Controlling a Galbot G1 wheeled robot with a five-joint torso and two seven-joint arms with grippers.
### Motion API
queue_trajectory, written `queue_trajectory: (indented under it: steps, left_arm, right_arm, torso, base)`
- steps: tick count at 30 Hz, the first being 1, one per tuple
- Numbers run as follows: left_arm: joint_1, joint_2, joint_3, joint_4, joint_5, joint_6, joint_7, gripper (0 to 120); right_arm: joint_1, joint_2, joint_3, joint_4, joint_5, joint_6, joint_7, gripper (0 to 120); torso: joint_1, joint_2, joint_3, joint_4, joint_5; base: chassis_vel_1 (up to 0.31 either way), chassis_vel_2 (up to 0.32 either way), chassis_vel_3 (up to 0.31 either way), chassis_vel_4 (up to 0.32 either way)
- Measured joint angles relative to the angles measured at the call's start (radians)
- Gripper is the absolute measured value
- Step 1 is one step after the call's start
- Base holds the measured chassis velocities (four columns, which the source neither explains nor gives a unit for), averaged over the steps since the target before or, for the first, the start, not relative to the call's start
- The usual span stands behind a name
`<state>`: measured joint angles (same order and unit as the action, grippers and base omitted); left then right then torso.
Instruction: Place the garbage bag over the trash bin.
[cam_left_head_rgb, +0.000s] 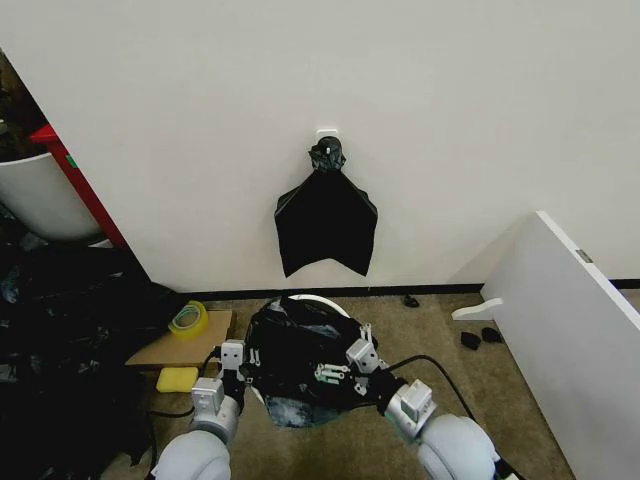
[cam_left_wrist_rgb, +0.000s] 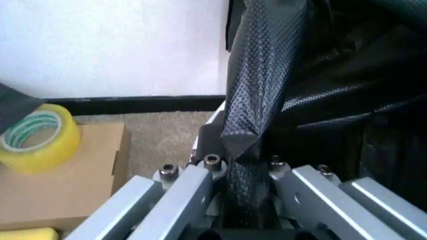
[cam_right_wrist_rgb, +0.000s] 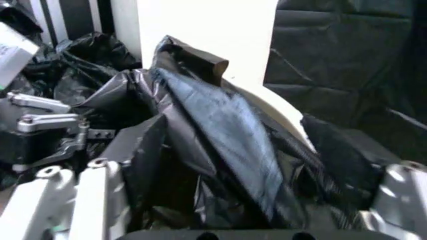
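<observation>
The garbage bag (cam_left_head_rgb: 295, 365), glossy and crinkled, lies bunched over the mouth of the trash bin, whose white rim (cam_left_head_rgb: 325, 302) shows at the far side. My left gripper (cam_left_head_rgb: 236, 362) is at the bin's left edge, shut on a twisted strip of the garbage bag (cam_left_wrist_rgb: 263, 85) that rises between its fingers (cam_left_wrist_rgb: 193, 182). On the bin's right side my right gripper (cam_left_head_rgb: 345, 368) stands open, its fingers (cam_right_wrist_rgb: 93, 195) wide apart with loose folds of the bag (cam_right_wrist_rgb: 220, 130) lying between them. Past those folds the bin rim (cam_right_wrist_rgb: 283, 117) curves.
A flat black bundle of bags (cam_left_head_rgb: 326, 222) hangs on the wall behind the bin. On the left, a yellow tape roll (cam_left_head_rgb: 187, 318) sits on cardboard (cam_left_head_rgb: 165, 348) beside a yellow sponge (cam_left_head_rgb: 177, 380) and a heap of black plastic (cam_left_head_rgb: 60, 330). A white board (cam_left_head_rgb: 575, 320) leans at right.
</observation>
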<state>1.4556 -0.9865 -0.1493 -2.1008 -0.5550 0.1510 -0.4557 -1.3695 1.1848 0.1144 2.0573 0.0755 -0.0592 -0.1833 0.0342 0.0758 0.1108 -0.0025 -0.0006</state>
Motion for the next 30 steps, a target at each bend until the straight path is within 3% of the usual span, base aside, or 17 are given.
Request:
queue_trajectory:
  steps: [3,6,9,13,17,20,30]
  left_arm:
    - [0.005,0.006,-0.005,-0.008,0.003,0.000,0.000,1]
    - [0.007,0.012,-0.006,-0.009,0.003,0.000,0.000,1]
    - [0.009,0.022,-0.009,-0.011,0.003,-0.001,-0.001,1]
    - [0.008,0.024,-0.010,-0.011,0.003,-0.002,-0.001,1]
    - [0.009,0.021,-0.010,-0.003,0.019,-0.012,0.010,1]
    - [0.013,0.021,-0.009,0.005,0.056,-0.029,0.028,1]
    - [0.038,0.028,-0.011,0.016,0.216,-0.126,0.103,1]
  right_arm:
    - [0.008,0.001,-0.021,-0.007,0.000,0.013,0.014,58]
    - [0.007,0.001,-0.027,-0.009,0.000,0.026,0.020,53]
    - [0.006,0.007,-0.041,-0.019,-0.004,0.042,0.030,36]
    - [0.010,0.010,-0.048,-0.023,-0.005,0.046,0.034,26]
    - [0.021,0.002,-0.037,-0.015,0.028,0.053,0.039,5]
    - [0.033,-0.001,-0.029,-0.006,0.070,0.051,0.049,0]
    - [0.119,-0.049,0.001,-0.006,0.240,-0.041,0.153,0]
  torso:
    - [0.000,0.000,0.000,0.0000,-0.0002]
    - [0.000,0.000,0.000,-0.0001,-0.0002]
    - [0.000,0.000,0.000,0.0000,-0.0001]
    - [0.000,0.000,0.000,0.0000,-0.0001]
    - [0.000,0.000,0.000,0.0000,-0.0001]
    - [0.000,0.000,0.000,-0.0001,-0.0001]
    - [0.000,0.000,0.000,0.0000,0.0001]
  base:
    - [0.000,0.000,0.000,0.000]
    - [0.000,0.000,0.000,0.000]
    - [0.000,0.000,0.000,0.000]
    - [0.000,0.000,0.000,0.000]
    - [0.000,0.000,0.000,0.000]
    - [0.000,0.000,0.000,0.000]
    - [0.000,0.000,0.000,0.000]
